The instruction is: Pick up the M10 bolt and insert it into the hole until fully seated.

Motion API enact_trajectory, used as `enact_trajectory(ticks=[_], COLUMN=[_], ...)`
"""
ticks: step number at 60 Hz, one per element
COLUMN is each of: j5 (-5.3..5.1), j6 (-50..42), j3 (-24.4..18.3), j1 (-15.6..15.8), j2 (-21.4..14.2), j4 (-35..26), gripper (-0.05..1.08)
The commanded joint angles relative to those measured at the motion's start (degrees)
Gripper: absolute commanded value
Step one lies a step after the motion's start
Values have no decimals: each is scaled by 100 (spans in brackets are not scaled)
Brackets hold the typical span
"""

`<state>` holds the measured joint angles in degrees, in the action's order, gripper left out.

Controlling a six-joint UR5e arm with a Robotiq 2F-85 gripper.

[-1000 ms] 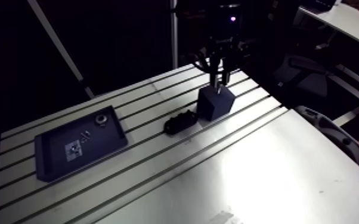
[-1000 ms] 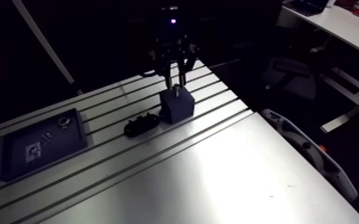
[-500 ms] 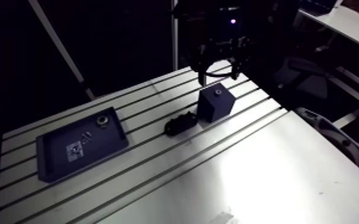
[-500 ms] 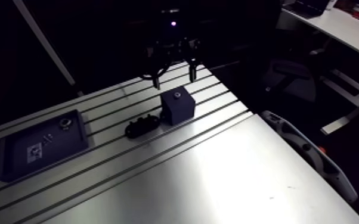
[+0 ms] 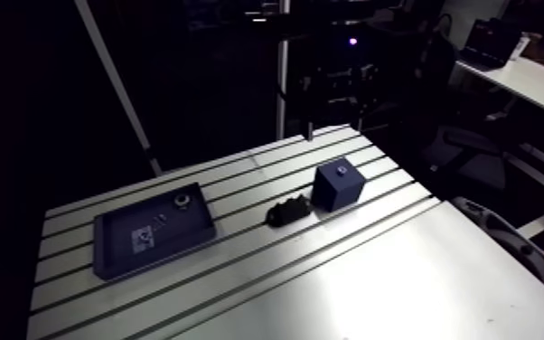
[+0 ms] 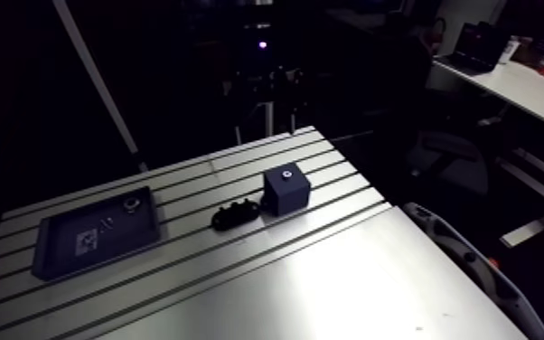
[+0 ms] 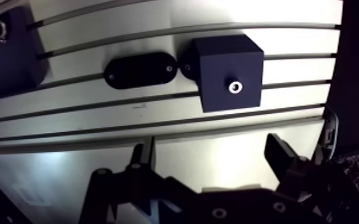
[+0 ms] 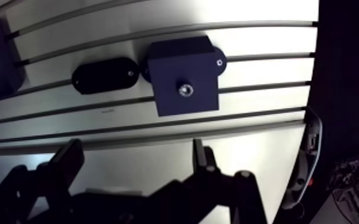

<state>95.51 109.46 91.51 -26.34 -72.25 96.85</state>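
A dark cube block (image 7: pixel 217 56) stands on the slotted table (image 5: pixel 375 271). The M10 bolt (image 7: pixel 235 87) sits in the hole in the block's top face, with only its bright head showing; in the arm view the bolt head (image 5: pixel 342 172) is a small pale dot on the block (image 5: pixel 339 190). My gripper (image 7: pixel 210 152) hangs well above the block and a little to one side of it. Its fingers (image 7: pixel 145 156) are spread wide and open, with nothing between them.
A black oval plate (image 7: pixel 139 70) lies flat on the table beside the block. Further along the table sits a dark tray (image 5: pixel 117 249) holding a ring-shaped part (image 5: pixel 182 200) and some small pieces. The table's edge (image 7: pixel 331 71) runs just past the block.
Earlier the gripper was shut on the bolt at the block's top. It has opened, let the bolt go and risen well above the block; the camera has shifted with the arm.
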Motion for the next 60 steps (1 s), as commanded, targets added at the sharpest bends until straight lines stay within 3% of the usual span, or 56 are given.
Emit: enact_trajectory(ticks=[1, 15, 21, 23, 28, 60], j5=[1, -96, -197, -278, -316, -207], j6=[-409, -725, -835, -915, -939, -843], j3=[66, 47, 48, 16, -77, -375], j1=[1064, 1410, 1463, 1474, 1474, 1474], j2=[-873, -1289, -1354, -1373, -1408, -1367], j4=[-508, -601, -618, -674, -777, -989], gripper=[0, 0, 0, 0, 0, 0])
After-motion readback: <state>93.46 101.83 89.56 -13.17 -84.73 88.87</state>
